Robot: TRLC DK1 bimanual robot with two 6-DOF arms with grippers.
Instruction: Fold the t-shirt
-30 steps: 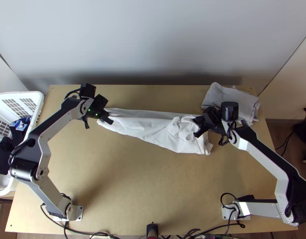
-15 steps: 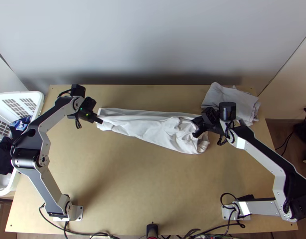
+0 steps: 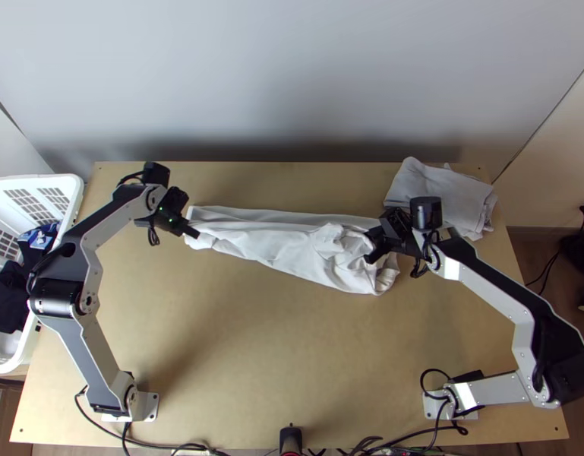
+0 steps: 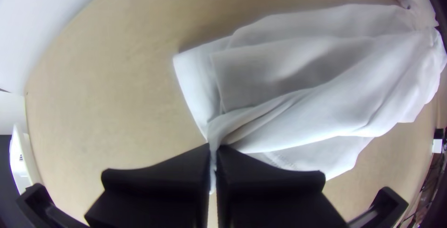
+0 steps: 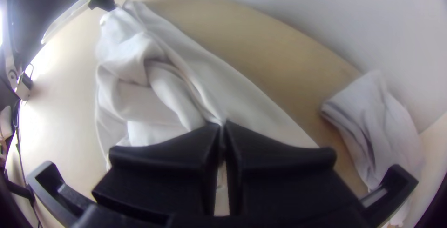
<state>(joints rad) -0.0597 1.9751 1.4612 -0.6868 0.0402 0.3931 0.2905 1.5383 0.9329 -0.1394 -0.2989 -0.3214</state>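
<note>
Table [image 3: 276, 342], right pincer [image 3: 371, 246] lower.

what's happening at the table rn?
The left gripper and right gripper each pinch part of a white t-shirt, near its opposite ends. The shirt lies in a long, rumpled strip on the table, not yet neatly folded. A stack of folded cloth sits by the far right corner.

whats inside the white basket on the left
In the white basket lie a dark cloth and a blue cloth with white patches. Whatever is beneath them is covered, so I can't tell.
</note>
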